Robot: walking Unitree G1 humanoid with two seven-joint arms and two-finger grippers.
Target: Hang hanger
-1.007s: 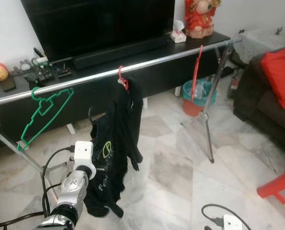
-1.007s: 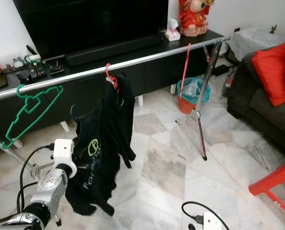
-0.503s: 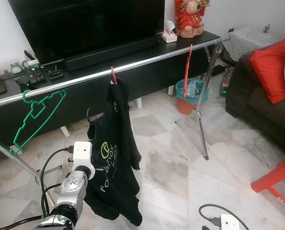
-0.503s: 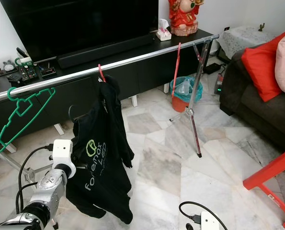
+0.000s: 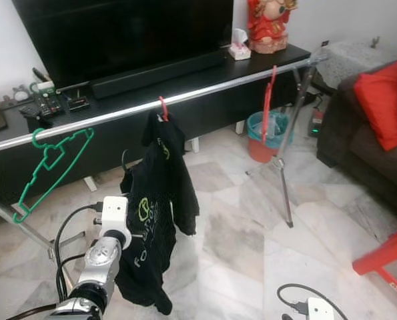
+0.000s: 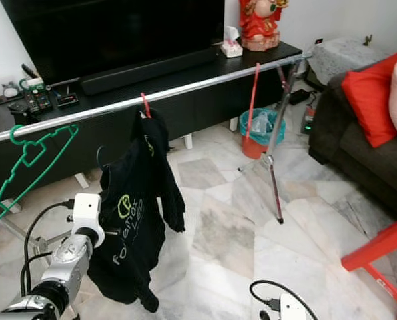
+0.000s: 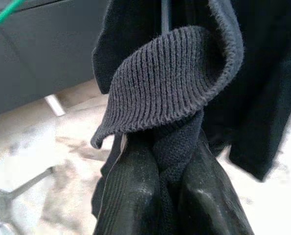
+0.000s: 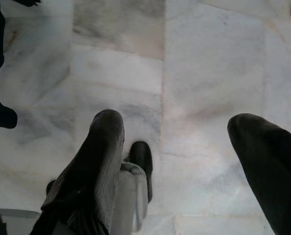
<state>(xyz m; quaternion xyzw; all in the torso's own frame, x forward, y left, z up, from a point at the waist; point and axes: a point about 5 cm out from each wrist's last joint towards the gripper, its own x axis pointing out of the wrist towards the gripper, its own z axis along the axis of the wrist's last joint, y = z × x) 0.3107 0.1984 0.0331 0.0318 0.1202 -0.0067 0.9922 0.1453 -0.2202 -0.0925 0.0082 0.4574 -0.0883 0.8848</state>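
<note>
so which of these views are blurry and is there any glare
Both eye views are fairly sharp; the logo on the black garment is slightly soft, and the metal rail carries a bright sheen. Left wrist view: ribbed cuff crisp, floor behind blurred. Right wrist view: near fingers soft, pale floor washed out.

The rail (image 5: 211, 88) is polished metal, bright and smooth. The black garment (image 5: 155, 220) is soft matt cloth, its cuff (image 7: 174, 83) a coarse ribbed knit. The green hanger (image 5: 48, 163) and red hanger (image 5: 163, 109) look like glossy plastic. The floor (image 5: 251, 227) is shiny veined marble.
</note>
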